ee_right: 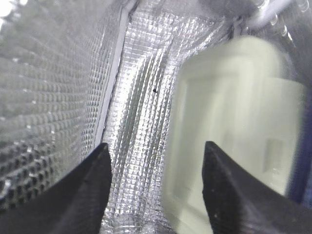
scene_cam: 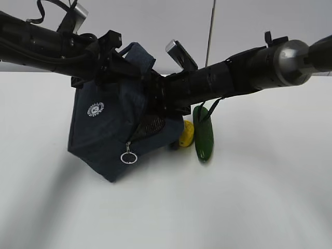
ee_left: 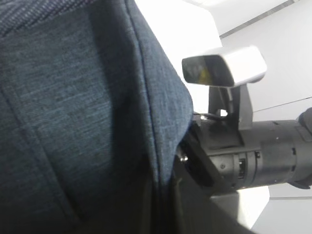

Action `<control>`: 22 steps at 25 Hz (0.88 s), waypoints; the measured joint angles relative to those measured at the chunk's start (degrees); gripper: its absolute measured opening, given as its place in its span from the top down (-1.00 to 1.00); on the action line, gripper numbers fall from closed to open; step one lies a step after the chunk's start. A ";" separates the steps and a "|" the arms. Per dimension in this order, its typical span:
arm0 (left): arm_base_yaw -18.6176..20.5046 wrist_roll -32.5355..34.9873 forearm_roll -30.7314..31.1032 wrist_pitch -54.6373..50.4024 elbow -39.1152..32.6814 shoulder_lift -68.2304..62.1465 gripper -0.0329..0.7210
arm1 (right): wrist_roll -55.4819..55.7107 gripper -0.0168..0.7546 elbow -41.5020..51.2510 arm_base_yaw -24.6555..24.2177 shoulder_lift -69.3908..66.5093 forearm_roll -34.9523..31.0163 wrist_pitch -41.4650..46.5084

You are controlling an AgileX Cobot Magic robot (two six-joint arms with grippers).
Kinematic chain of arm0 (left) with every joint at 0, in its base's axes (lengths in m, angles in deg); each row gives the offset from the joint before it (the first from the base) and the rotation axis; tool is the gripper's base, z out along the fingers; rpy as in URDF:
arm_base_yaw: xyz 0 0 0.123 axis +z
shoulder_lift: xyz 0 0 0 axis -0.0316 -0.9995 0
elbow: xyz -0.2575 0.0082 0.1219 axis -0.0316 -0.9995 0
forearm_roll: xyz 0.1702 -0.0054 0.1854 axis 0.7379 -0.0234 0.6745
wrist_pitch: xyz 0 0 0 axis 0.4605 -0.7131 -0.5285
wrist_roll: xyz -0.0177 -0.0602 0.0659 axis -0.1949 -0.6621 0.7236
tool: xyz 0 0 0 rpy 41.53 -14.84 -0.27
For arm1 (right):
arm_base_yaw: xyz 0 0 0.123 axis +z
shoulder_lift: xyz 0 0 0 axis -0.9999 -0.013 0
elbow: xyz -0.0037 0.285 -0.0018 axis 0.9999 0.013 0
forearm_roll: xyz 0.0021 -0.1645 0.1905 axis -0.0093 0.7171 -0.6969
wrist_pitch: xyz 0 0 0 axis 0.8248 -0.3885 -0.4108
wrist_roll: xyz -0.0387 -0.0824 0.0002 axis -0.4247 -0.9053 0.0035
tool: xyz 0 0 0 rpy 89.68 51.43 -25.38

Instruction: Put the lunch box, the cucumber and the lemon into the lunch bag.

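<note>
The navy lunch bag (scene_cam: 104, 129) hangs tilted, one lower corner on the table, and its fabric (ee_left: 73, 122) fills the left wrist view. My left gripper (scene_cam: 115, 58) is shut on the bag's upper edge; its fingertips are lost in the dark folds. My right arm (scene_cam: 223, 78) reaches into the bag's mouth, so that gripper is hidden from outside. Inside, my right gripper (ee_right: 156, 156) stands open against the silvery lining (ee_right: 131, 97). The pale green lunch box (ee_right: 239, 122) lies just beyond its right finger. The yellow lemon (scene_cam: 187, 134) and the dark green cucumber (scene_cam: 203, 137) lie on the table to the right of the bag.
A metal zipper ring (scene_cam: 128, 157) dangles at the bag's front. The right arm's wrist camera (ee_left: 224, 66) sits close beside the bag's edge. White tabletop (scene_cam: 249, 207) spreads out in front and to both sides.
</note>
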 joint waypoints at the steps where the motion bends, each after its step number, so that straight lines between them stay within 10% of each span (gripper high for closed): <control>1: 0.00 0.00 0.00 0.00 0.00 0.00 0.90 | 0.00 -0.10 -0.21 0.00 0.00 -0.50 0.09; 22: 7.16 0.13 0.24 -9.23 0.00 -0.09 0.90 | 0.00 -0.22 -0.44 -3.90 4.59 3.89 8.89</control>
